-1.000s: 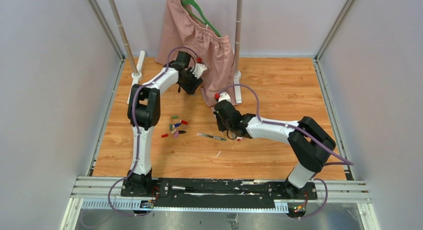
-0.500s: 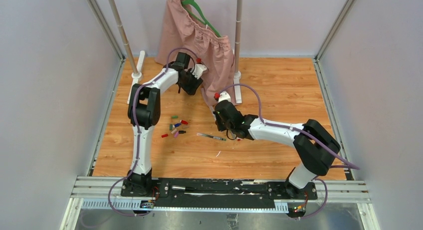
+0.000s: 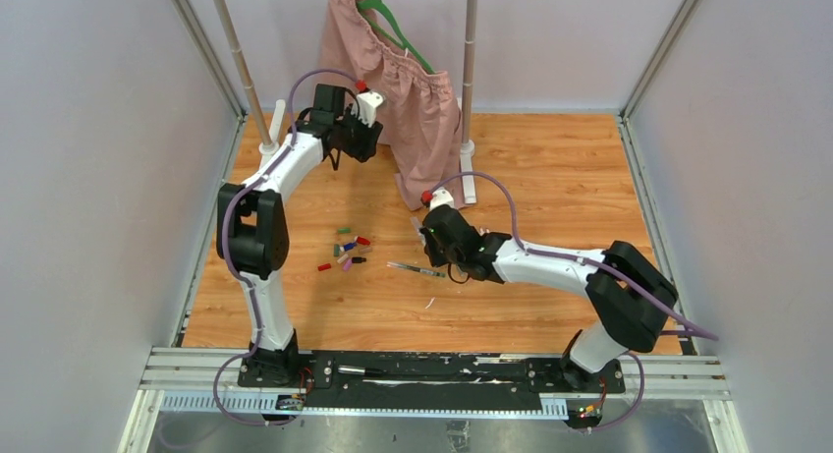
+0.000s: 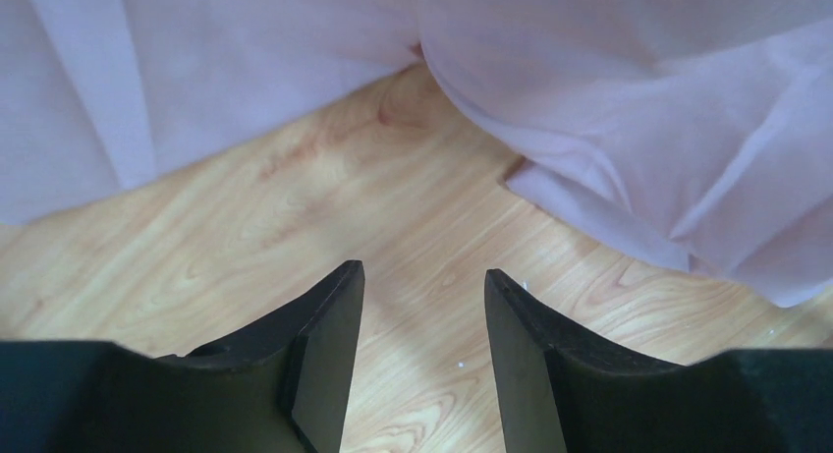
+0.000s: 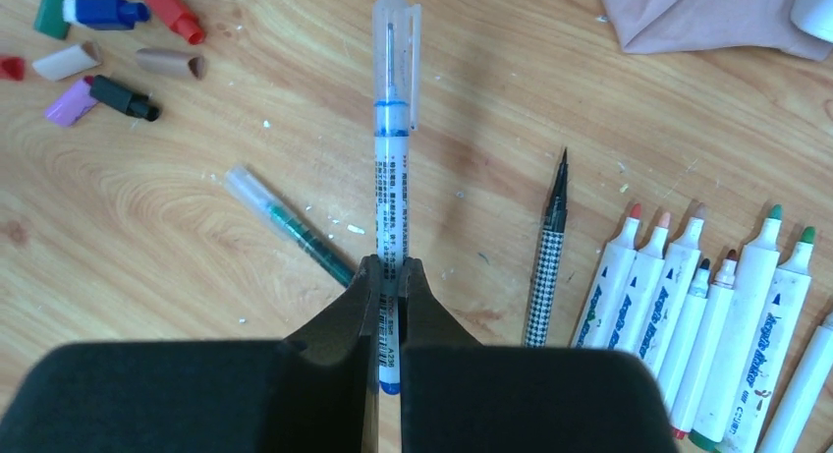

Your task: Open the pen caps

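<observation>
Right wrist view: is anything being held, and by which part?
The right end effector clamps a capped blue pen near its rear end; the left end effector holds nothing.

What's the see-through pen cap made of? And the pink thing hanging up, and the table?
The cap looks like clear, slightly frosted plastic: you can see through it. The pink thing seems to be soft, matte cloth, since it folds and drapes. The table looks like wood, or maybe a wood-print laminate; it shows grain lines.
</observation>
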Controlling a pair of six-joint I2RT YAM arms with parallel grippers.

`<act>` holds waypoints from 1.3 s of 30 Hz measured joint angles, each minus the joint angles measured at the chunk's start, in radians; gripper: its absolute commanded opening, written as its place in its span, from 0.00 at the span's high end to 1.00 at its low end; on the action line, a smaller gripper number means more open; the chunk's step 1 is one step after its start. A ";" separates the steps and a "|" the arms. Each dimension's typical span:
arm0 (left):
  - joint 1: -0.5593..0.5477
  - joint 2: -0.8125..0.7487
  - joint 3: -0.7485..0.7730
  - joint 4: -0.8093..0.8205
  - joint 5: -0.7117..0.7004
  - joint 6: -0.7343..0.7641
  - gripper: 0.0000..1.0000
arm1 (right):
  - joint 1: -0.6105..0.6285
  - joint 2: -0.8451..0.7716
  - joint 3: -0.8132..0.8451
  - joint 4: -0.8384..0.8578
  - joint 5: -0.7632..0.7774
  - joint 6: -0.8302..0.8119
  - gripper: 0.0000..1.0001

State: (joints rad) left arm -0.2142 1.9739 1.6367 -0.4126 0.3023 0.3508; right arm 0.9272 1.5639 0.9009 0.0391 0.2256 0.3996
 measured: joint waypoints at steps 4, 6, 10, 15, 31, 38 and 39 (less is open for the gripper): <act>0.001 -0.032 -0.006 -0.002 0.043 0.048 0.46 | 0.009 -0.042 -0.010 -0.018 -0.042 -0.002 1.00; 0.004 -0.069 -0.062 -0.033 0.082 0.123 0.45 | 0.009 -0.078 -0.010 -0.036 -0.087 -0.006 1.00; 0.014 -0.217 -0.249 -0.146 0.150 0.311 0.39 | 0.005 -0.143 0.008 -0.103 -0.231 -0.012 1.00; 0.023 -0.475 -0.411 -0.349 0.225 0.600 0.28 | -0.029 -0.161 0.056 -0.179 -0.425 -0.025 1.00; -0.254 -0.922 -0.637 -0.531 0.196 1.165 0.36 | -0.059 -0.023 0.287 -0.279 -0.872 0.022 1.00; -0.299 -0.933 -0.645 -0.532 0.139 1.220 0.50 | -0.059 0.006 0.288 -0.272 -0.926 0.061 1.00; -0.305 -0.933 -0.650 -0.532 0.134 1.225 0.55 | -0.059 0.008 0.288 -0.270 -0.930 0.065 1.00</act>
State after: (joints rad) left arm -0.5190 1.0409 0.9863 -0.9447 0.4362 1.5757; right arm 0.8680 1.5715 1.1885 -0.2310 -0.7044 0.4644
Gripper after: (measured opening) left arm 0.532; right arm 0.040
